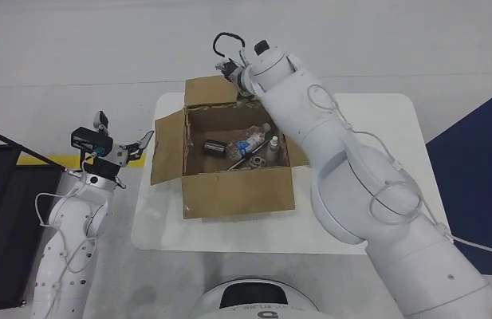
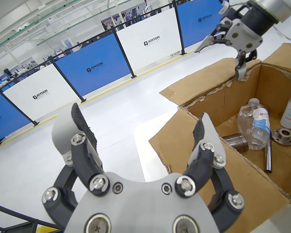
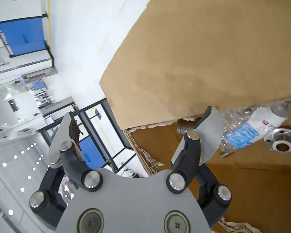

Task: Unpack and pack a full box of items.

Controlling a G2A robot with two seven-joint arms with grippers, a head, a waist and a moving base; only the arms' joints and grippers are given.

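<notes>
R gripper (image 3: pixel 140 113) jaws apart, straddling box (image 1: pixel 238 198) far flap (image 1: pixel 210 90) edge. L gripper (image 2: pixel 139 112) jaws apart, clear beside left flap.

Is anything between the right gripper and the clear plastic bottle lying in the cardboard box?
Only the brown cardboard box's far flap: the open right gripper appears to straddle its edge, one finger outside, one over the inside. Below that inner finger, nothing visible blocks the clear plastic bottle.

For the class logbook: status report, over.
Left end effector open beside brown cardboard box; right end effector open at its far flap. Clear plastic bottle inside.
</notes>
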